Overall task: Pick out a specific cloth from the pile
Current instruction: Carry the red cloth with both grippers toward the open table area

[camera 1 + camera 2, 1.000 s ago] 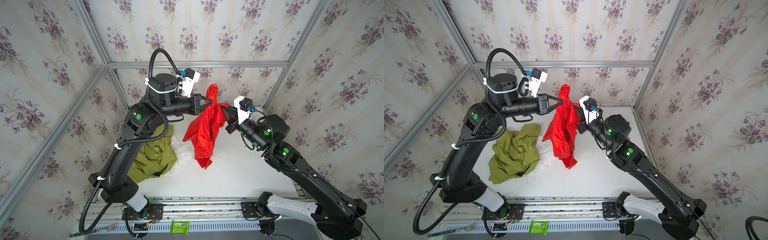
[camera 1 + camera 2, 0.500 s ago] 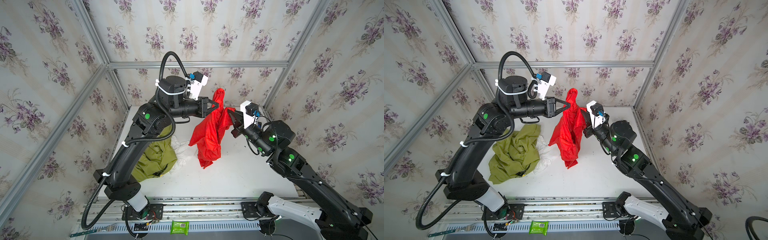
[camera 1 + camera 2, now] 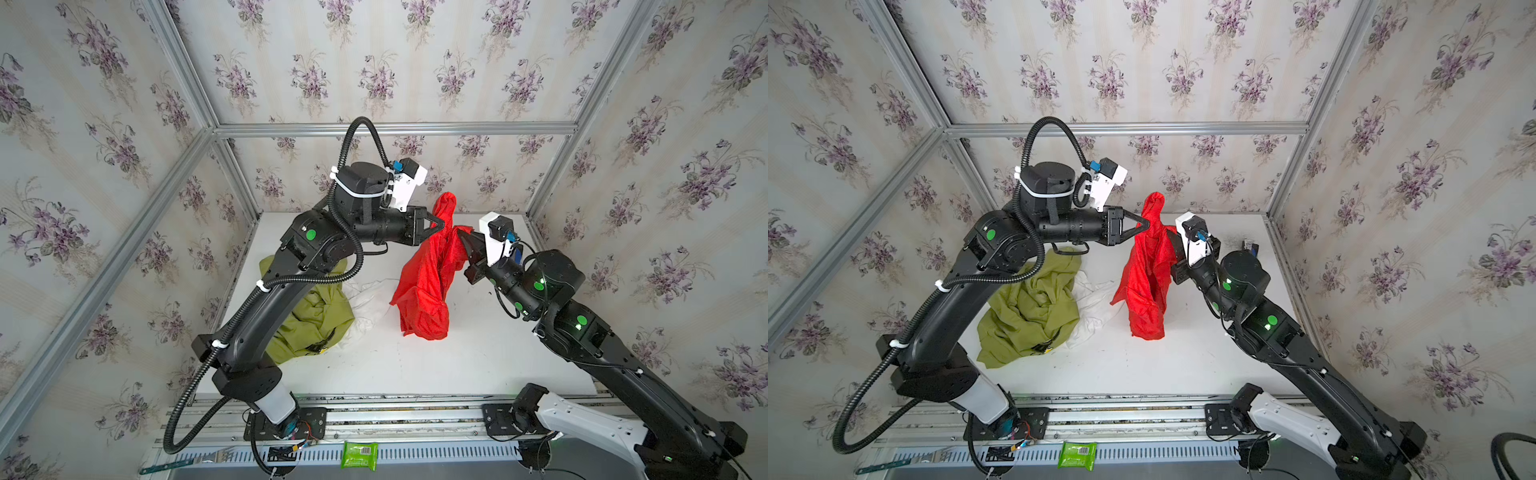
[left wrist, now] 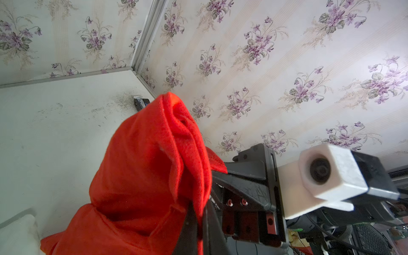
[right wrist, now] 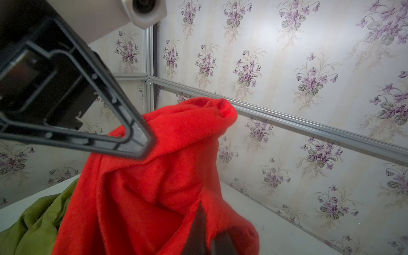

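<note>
Cloth, the red one, hangs over middle of desk, top end bunched high. My left gripper is clamped on it, right gripper clamped on it too, just beside. Pile, olive cloth + white cloth, lies nr desk's left edge.

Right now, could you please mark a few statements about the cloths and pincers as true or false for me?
1. The left pincer and the right pincer are both shut on the red cloth. True.
2. The white cloth lies between the olive-green cloth and the red cloth. True.
3. The olive-green cloth hangs from the left pincer. False: it lies crumpled on the table.
4. The red cloth lies flat on the table. False: it hangs, held up by both pincers.
</note>
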Controlling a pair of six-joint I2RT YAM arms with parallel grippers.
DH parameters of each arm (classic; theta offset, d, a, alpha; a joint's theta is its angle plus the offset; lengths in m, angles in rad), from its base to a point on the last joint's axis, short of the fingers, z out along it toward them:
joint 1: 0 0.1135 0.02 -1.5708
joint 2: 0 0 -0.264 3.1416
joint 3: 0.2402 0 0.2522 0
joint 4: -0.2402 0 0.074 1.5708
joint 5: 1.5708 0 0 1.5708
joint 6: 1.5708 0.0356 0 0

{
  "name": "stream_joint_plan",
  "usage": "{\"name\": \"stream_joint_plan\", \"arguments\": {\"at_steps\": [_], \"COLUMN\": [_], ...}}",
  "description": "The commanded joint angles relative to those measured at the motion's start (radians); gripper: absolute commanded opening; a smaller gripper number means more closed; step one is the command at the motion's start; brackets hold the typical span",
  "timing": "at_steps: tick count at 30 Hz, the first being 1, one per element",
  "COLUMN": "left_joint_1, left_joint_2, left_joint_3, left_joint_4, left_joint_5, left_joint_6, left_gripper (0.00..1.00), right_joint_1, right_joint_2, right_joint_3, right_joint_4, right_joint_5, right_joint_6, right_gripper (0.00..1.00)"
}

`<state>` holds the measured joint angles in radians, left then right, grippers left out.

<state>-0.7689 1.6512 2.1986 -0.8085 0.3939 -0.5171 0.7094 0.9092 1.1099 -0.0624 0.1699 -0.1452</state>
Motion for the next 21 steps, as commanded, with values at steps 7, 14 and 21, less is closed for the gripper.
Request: {"name": "stream_joint_plan", "arguments": {"at_steps": [7, 14, 21], "left_joint_1": [-0.022, -0.033, -0.050], "left_joint_2": [0.016, 0.024, 0.061], "left_joint_3": [-0.015, -0.025, -0.025], "left_joint_4": [0.049, 0.050, 0.057], "left_joint_5": [0.012, 0.010, 0.021], "left_joint_6": [0.002, 0.000, 0.003], "left_gripper": [0.00, 0.00, 0.00], "right_joint_1": [-0.002, -0.016, -0.039], "right_joint_2": [-0.021, -0.034, -0.032], "right_joint_3": [-0.025, -0.048, -0.078], "right_joint_4": [0.021, 0.013, 0.018], "right_joint_5": [0.040, 0.051, 0.072], "right_joint_6": [0.010, 0.009, 0.032], "right_gripper": [0.00, 0.00, 0.00]}}
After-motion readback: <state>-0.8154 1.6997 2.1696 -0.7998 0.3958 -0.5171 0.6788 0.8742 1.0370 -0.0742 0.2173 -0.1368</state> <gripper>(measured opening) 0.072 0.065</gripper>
